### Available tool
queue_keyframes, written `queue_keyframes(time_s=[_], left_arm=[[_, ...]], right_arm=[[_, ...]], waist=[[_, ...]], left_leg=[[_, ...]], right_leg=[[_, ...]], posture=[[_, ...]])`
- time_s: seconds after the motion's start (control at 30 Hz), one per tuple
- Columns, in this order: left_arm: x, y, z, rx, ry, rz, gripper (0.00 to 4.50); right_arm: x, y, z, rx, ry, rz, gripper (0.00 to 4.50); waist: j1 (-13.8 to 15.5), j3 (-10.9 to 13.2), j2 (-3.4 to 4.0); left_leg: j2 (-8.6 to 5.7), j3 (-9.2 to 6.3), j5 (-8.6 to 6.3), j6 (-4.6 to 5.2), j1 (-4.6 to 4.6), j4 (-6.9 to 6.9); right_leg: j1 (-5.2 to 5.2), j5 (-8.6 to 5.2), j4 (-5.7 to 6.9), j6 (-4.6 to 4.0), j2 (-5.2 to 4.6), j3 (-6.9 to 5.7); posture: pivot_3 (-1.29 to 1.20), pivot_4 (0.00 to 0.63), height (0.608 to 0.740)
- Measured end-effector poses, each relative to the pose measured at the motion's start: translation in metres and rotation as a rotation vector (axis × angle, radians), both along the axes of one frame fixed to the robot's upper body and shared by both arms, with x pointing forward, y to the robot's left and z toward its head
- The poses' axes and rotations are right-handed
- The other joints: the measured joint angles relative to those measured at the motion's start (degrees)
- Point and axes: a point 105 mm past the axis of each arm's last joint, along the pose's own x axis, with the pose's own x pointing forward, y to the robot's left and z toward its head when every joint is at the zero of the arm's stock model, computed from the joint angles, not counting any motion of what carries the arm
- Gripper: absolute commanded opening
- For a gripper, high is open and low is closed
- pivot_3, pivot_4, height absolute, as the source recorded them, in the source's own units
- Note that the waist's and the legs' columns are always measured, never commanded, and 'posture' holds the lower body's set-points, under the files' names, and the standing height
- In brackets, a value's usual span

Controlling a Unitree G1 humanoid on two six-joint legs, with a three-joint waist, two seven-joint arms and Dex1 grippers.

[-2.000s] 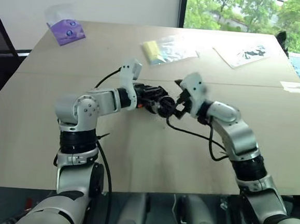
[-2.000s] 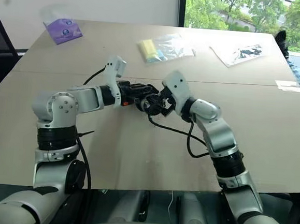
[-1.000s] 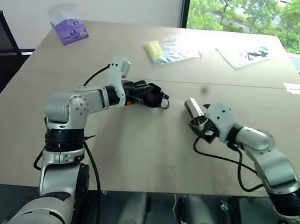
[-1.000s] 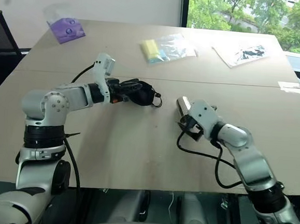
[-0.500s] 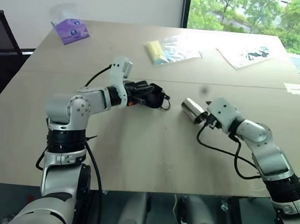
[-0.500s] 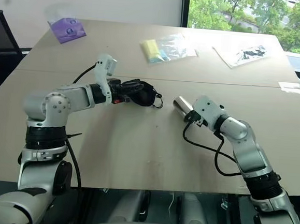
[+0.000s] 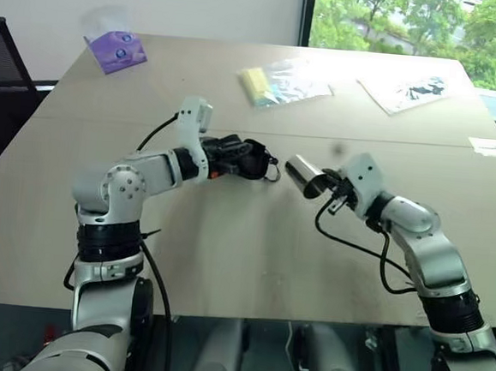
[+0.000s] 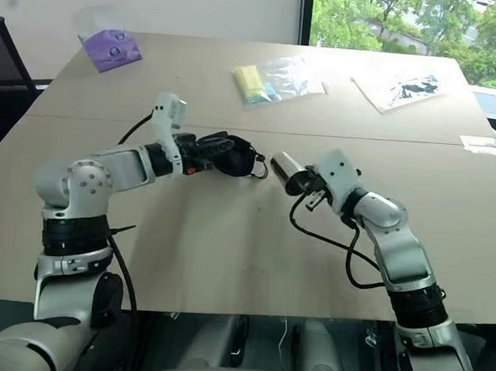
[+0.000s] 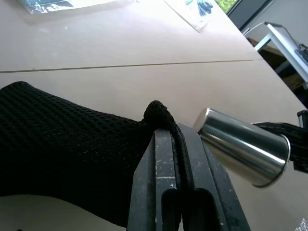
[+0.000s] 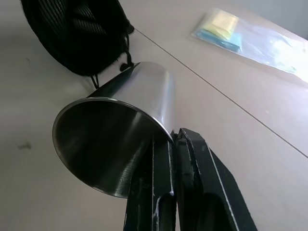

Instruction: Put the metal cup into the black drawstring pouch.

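The black drawstring pouch (image 7: 248, 158) hangs in the middle of the table with my left gripper (image 9: 168, 131) shut on a fold of its mesh fabric. Its cord (image 7: 272, 169) dangles on the side nearest the cup. The metal cup (image 7: 305, 175) is a shiny steel cylinder held almost level just right of the pouch, a small gap apart. My right gripper (image 10: 172, 138) is shut on the cup's rim. The cup's open mouth (image 10: 103, 144) faces back at the right wrist and its closed end points at the pouch (image 10: 77, 33).
A purple packet (image 7: 114, 50) lies at the table's far left. A clear bag with a yellow item (image 7: 278, 80) and another clear bag (image 7: 406, 88) lie at the back. A strip of tape (image 7: 486, 146) sits at the right edge, and a black chair (image 7: 0, 54) stands off to the left.
My right gripper went from open beside the cup to shut on its rim, then carried the cup left toward the pouch. The left gripper kept the pouch in place.
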Motion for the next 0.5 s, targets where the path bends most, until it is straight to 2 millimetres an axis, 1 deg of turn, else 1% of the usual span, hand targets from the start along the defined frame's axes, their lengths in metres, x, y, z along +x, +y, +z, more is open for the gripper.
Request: queue_keyframes(time_s=[0.1, 0.2, 0.4, 0.5], left_arm=[[0.000, 0.003, 0.002, -0.034, 0.008, 0.013, 0.00], [-0.002, 0.005, 0.000, -0.084, 0.043, 0.015, 0.00], [-0.003, 0.015, -0.015, -0.146, 0.146, 0.059, 0.00], [-0.003, 0.017, -0.021, -0.153, 0.184, 0.070, 0.00]], right_arm=[[-0.005, 0.006, 0.005, 0.027, 0.000, 0.023, 0.09], [-0.010, 0.012, 0.007, 0.066, 0.021, 0.047, 0.09], [-0.021, 0.024, 0.008, 0.142, 0.059, 0.094, 0.09], [-0.023, 0.026, 0.009, 0.153, 0.062, 0.100, 0.09]], waist=[[0.0, 0.0, 0.00], [0.0, 0.0, 0.00], [0.0, 0.0, 0.00], [0.0, 0.0, 0.00]], left_leg=[[0.00, 0.00, 0.00, 0.00, 0.00, 0.00], [0.00, -0.01, 0.00, 0.00, 0.00, 0.00], [0.00, -0.01, 0.00, 0.00, 0.00, 0.01], [-0.01, -0.01, 0.00, 0.00, 0.00, 0.01]], right_leg=[[0.00, 0.00, 0.00, 0.00, 0.00, -0.01], [0.00, 0.00, 0.01, 0.00, 0.01, -0.02], [0.00, 0.00, 0.02, 0.00, 0.01, -0.03], [0.00, 0.00, 0.02, 0.00, 0.01, -0.04]], posture=[[0.00, 0.150, 0.740], [0.00, 0.150, 0.740], [0.00, 0.150, 0.740], [0.00, 0.150, 0.740]])
